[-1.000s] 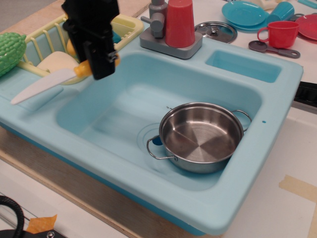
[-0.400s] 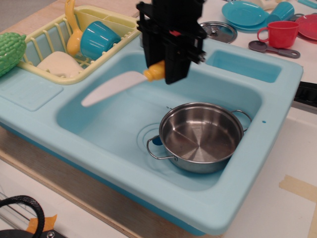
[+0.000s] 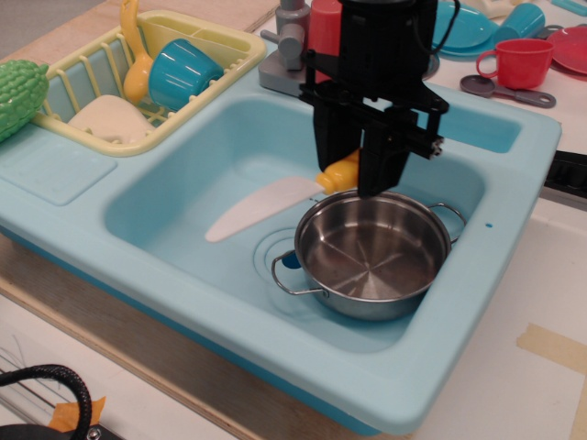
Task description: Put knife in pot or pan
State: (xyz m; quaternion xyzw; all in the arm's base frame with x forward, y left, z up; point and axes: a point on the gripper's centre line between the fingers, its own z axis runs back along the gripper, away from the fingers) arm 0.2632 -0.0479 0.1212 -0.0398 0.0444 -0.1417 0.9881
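The black robot gripper (image 3: 353, 174) was clamped on the yellow-orange handle of the toy knife with the broad curved white plastic blade (image 3: 266, 205), holding it in the air. The blade stuck out sideways, away from the fingers toward the left of the picture, over the floor of the light blue plastic sink (image 3: 183, 211), with its tip sloping a little downward.

Just below the gripper stood the shallow round shiny stainless steel pot with thin wire loop handles (image 3: 371, 257). The handle end of the knife hung about over the pot's far rim, while nearly all of the blade lay outside the rim, over the sink floor.

By these signs the step in hand was the carry: the knife was lifted and brought to the pot, but not yet in it. The next move would likely call for shifting the gripper across the pot toward its right side, so the blade comes over the bowl, then lowering and releasing. Released from here, the blade would probably land on the rim or the sink floor.
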